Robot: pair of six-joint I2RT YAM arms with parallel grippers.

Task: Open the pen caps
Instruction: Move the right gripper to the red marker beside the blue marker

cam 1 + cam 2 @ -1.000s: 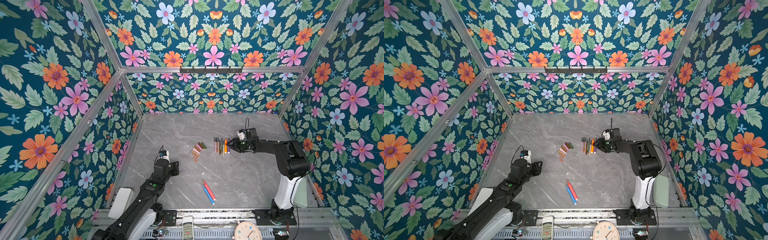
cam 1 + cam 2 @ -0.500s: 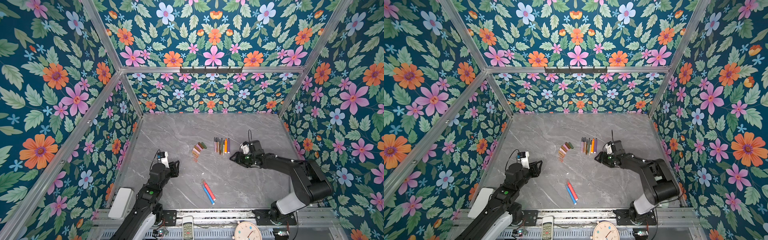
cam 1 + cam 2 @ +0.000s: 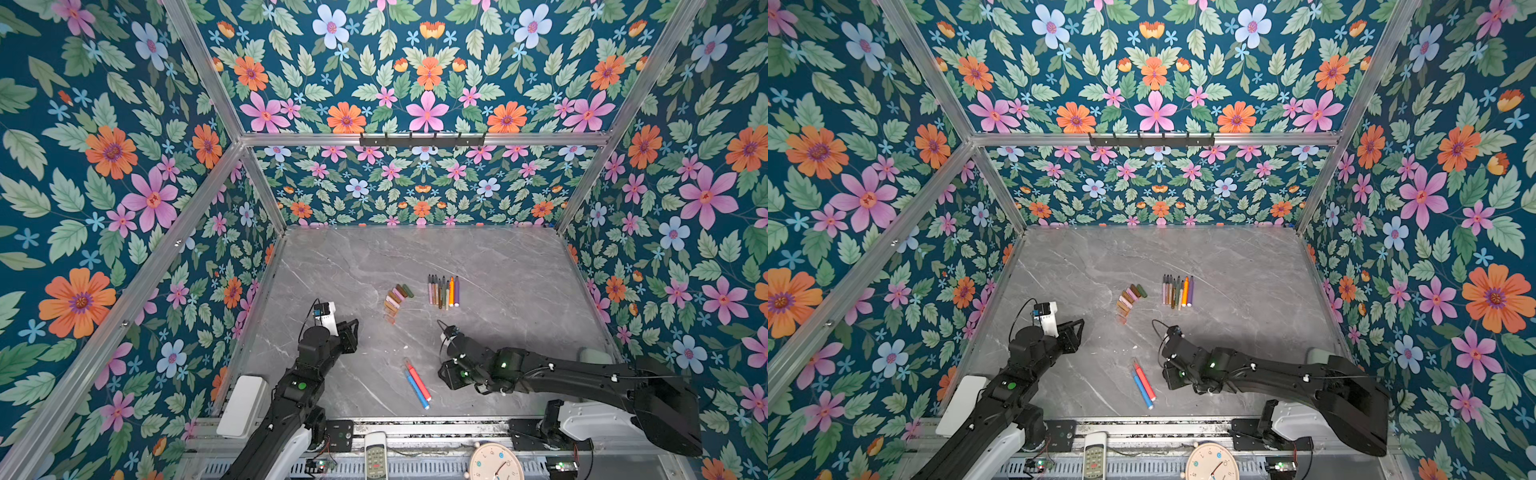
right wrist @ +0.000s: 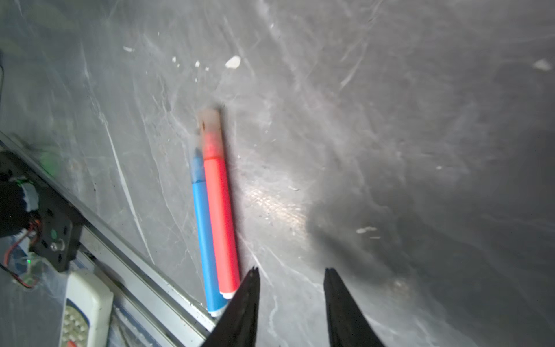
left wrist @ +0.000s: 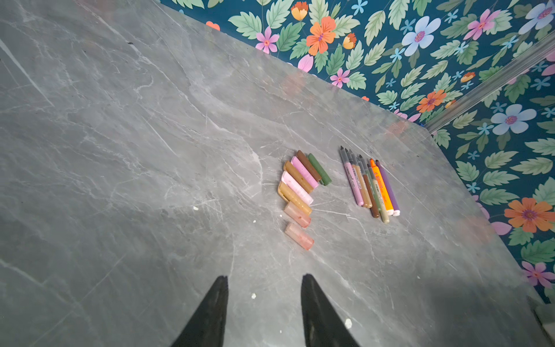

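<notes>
Top views show the left tool [image 3: 350, 330] hovering over the left part of the grey worktop [image 3: 519, 266], well apart from everything lying on it. From the left wrist, its fingers [image 5: 210, 315] stand spread, with only bare worktop between them.

Right of it, near the middle, eight loose caps [image 3: 397, 297] lie side by side in a curved row. They run green, brown, pink, brown, pale pink, tan and two clear peach ones, the last set slightly apart from the rest.

Nearer the front edge, a blue pen [image 3: 415, 390] and a red pen [image 3: 417, 376] lie touching along their length, both with caps on.

Further right, level with the caps, a row of uncapped pens [image 3: 444, 291] lies packed together, dark tips toward the back wall. Orange and purple ones lie at its right end.

Just right of the blue and red pair, the right tool [image 4: 292, 269] sits low over the worktop. In the right wrist view its fingers [image 4: 244, 300] are spread with nothing between them. One finger is just beside the pair's butt ends; whether it touches them cannot be told.
</notes>
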